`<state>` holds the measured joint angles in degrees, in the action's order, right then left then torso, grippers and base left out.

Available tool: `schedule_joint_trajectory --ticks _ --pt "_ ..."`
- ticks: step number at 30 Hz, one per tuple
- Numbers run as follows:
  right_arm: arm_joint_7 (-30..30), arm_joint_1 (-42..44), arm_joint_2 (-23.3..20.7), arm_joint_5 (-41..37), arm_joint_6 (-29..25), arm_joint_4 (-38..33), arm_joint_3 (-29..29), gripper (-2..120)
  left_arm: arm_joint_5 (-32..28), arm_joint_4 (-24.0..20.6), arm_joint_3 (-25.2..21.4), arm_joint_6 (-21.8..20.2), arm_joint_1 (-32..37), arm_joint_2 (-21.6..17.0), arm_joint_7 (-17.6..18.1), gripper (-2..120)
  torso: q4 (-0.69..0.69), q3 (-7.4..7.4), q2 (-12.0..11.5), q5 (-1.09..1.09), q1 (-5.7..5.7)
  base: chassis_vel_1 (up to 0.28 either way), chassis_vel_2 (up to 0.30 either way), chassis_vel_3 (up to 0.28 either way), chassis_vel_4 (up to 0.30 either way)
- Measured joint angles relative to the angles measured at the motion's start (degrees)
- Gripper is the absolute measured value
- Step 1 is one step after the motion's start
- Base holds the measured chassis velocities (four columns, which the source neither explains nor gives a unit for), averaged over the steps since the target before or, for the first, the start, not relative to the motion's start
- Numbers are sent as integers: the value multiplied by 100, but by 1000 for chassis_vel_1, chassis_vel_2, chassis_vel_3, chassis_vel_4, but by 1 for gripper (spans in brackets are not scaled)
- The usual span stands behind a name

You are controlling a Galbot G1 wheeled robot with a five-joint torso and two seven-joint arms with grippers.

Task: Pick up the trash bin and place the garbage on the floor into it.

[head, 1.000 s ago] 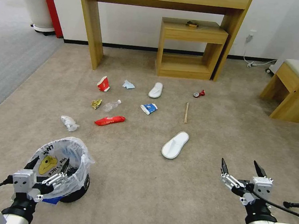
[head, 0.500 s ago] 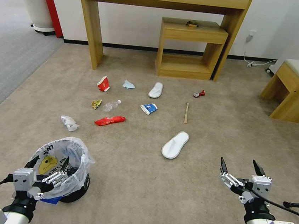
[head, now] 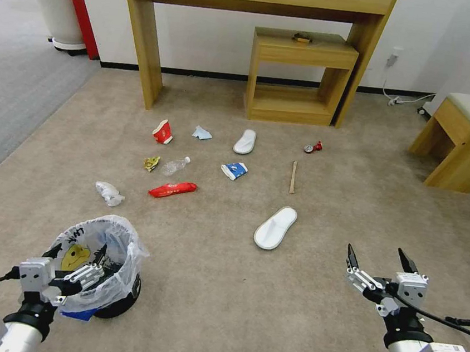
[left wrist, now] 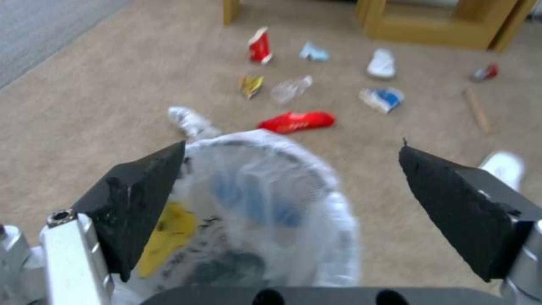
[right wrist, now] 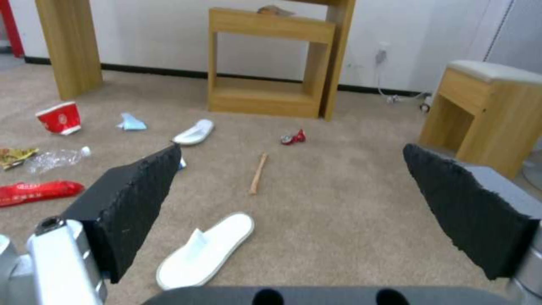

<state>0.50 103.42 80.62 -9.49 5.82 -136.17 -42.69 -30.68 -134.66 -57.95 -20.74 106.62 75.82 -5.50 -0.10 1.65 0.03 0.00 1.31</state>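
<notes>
The bin (head: 99,265) stood on the carpet (head: 222,298) at about 7 o'clock in the head view, its bag-lined mouth facing up. The left gripper (head: 77,253) hovered at the near rim with its fingers spread wide to either side of the mouth, grasping nothing. The right gripper (head: 378,258) hung at about 5 o'clock above bare carpet, jaws likewise released and empty.

By my judgement the task had barely begun: the bin was not lifted, and every piece of garbage lay on the carpet. A tissue (head: 109,193) sat nearest, just beyond the bin at its 12 o'clock. Farther out lay a red packet (head: 172,189), a bottle (head: 175,165), a yellow wrapper (head: 151,163), a red cup (head: 163,131), a blue cup (head: 234,170), a pale blue scrap (head: 201,133), two slippers (head: 275,227), a stick (head: 293,176) and a red can (head: 312,146).

The bin's near side was covered by the left gripper and wrist, so I could not tell whether a finger touched the rim. The left wrist view was smeared; something blue (left wrist: 257,203) showed through the bag, but what it was I could not make out. Both forearms were cut off at the frame's lower edge.
</notes>
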Motion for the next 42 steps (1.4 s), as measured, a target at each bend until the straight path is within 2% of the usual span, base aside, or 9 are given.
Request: schedule_joint_trajectory --ticks 2,6,7,10,13,20,23,31,42 --pt "12 -25 -7 -1 14 16 9 100 -134 79 -129 -188 -105 -210 11 100 -1 0 0 0 0 0 0 0 0" --pt "142 -99 -31 22 116 104 39 100 -415 439 -441 -1238 -384 -1033 -20 100 -2 0 0 0 0 0 0 0 0" --pt "142 -99 -31 22 116 104 39 100 -415 439 -441 -1238 -384 -1033 -20 100 -2 0 0 0 0 0 0 0 0" --pt "237 -114 -86 41 201 154 88 100 -494 744 -667 -1949 -538 -1386 -335 100 -2 0 0 0 0 0 0 0 0" --pt "275 -124 -153 37 264 189 144 100 -572 951 -768 -2151 -602 -1533 -422 100 0 0 0 0 0 0 0 0 0" --pt "419 -151 -286 38 440 328 356 100 -893 1745 -509 -2212 -1087 -2197 -499 100 -1 0 0 0 0 0 0 0 0" --pt "515 -209 -347 34 532 386 473 100 -832 2210 -248 -2197 -1391 -2414 -745 100 -2 0 0 0 0 0 0 0 0" --pt "644 -325 -377 22 643 456 619 100 -655 2970 71 -2170 -1751 -2674 -1077 100 -1 0 0 0 1 0 0 0 0" --pt "909 -579 -352 -21 802 596 948 100 -364 3474 455 -2152 -2042 -2785 -1554 100 -1 0 0 1 0 0 0 0 0"
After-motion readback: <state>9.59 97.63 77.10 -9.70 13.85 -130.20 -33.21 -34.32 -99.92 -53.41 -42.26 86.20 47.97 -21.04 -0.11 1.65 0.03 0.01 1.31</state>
